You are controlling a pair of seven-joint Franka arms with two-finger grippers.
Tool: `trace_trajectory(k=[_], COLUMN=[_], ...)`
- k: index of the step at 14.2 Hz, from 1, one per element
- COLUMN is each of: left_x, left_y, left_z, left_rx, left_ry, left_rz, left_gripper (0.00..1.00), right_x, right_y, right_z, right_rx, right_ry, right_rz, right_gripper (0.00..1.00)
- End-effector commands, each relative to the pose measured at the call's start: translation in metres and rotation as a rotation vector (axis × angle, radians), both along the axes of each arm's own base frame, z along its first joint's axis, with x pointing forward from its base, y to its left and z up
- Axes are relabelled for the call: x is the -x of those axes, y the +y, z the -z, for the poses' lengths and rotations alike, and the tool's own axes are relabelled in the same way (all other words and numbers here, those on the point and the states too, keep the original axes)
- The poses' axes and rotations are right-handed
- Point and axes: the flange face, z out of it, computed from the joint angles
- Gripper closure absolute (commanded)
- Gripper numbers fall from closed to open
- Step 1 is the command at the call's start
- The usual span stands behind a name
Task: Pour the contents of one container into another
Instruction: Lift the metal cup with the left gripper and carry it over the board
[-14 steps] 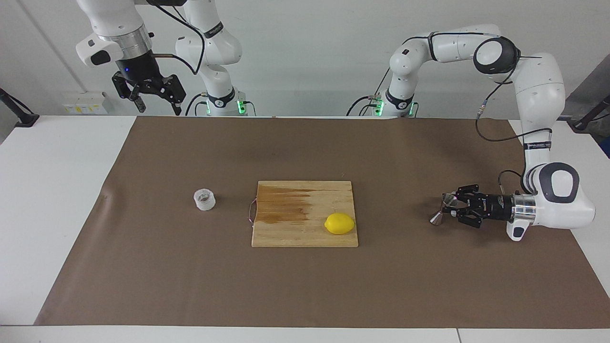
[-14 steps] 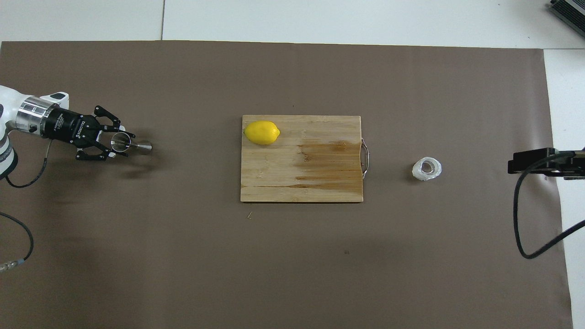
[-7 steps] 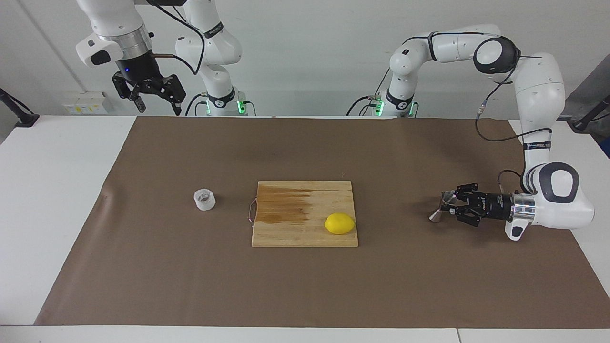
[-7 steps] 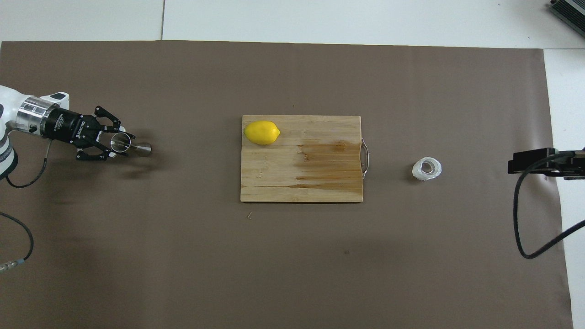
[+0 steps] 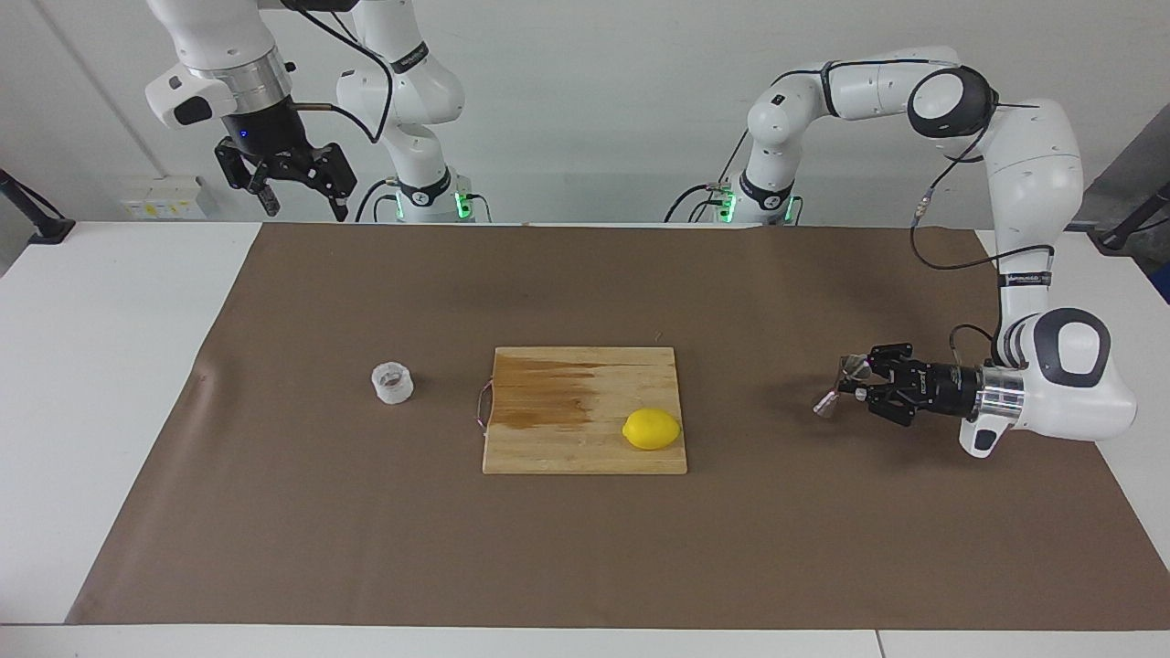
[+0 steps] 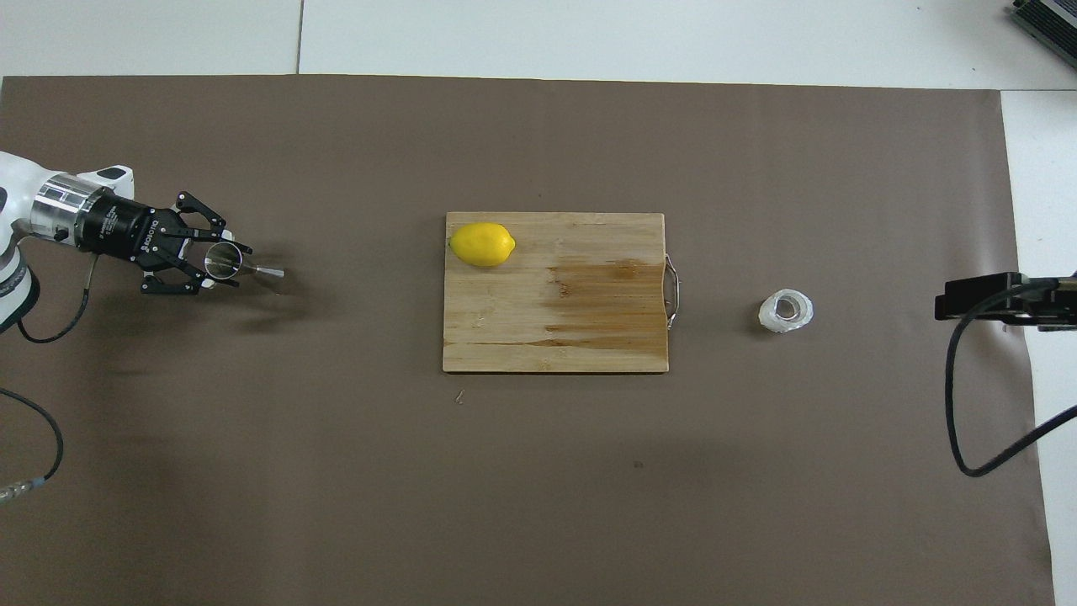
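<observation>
Two arms over brown paper (image 5: 585, 548): left fingers (image 5: 855, 388) grip jigger (image 5: 836, 388), right fingers (image 5: 297, 196) spread.

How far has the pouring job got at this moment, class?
Done: the left claw is shut on the steel jigger, tilted, above the brown mat. In hand: carrying it. Left: the clear cup stands untouched beside the cutting board, so nothing is poured yet. The right claw waits open, high at its own end.
</observation>
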Motion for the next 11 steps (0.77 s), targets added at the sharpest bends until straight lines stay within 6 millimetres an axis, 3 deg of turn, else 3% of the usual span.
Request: trace_trajectory(k=[1,5,11], left_x=[0.004,0.006,0.010], left_y=[-0.015,-0.064,-0.152], left_z=[-0.032,-0.064,-0.081], left_rx=[0.019,0.029,0.045], left_ry=[0.006,0.052,0.089], left_rz=[0.003,-0.025,-0.077], left_gripper=[1.00,1.00,1.00], right_x=[0.005,0.005,0.005], right_y=[-0.004,-0.004,-0.004], right_z=[-0.003,-0.003,-0.003], right_rx=[-0.002,-0.002,-0.002], right_ry=[0.000,0.000,-0.002], right_rz=[-0.010,-0.012,-0.010], right_gripper=[0.00,0.00,0.00])
